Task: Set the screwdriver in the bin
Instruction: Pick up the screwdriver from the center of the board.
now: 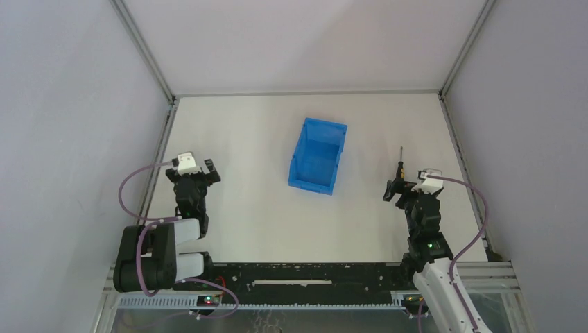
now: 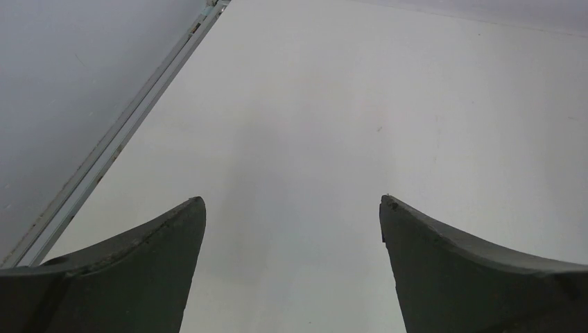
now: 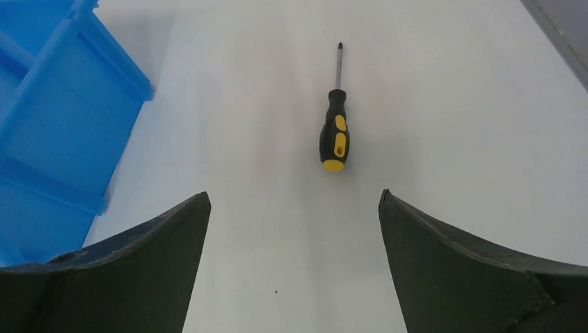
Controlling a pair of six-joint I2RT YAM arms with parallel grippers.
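The right hand (image 3: 294, 208), spread wide and empty, hovers just behind the small black-and-yellow-handled screwdriver (image 3: 335, 132), the blue plastic rectangular bin (image 3: 55, 125) to its left.

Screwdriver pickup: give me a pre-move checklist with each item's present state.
1. Right end effector open: ok.
2. Screwdriver lying free on the table, ahead of the end effector: ok.
3. Handle end nearest the fingers, shaft pointing away: ok.
4. Nothing between the fingers: ok.
5. Bin upright, open top clear of objects: ok.
6. Left end effector open and away from the bin: ok.
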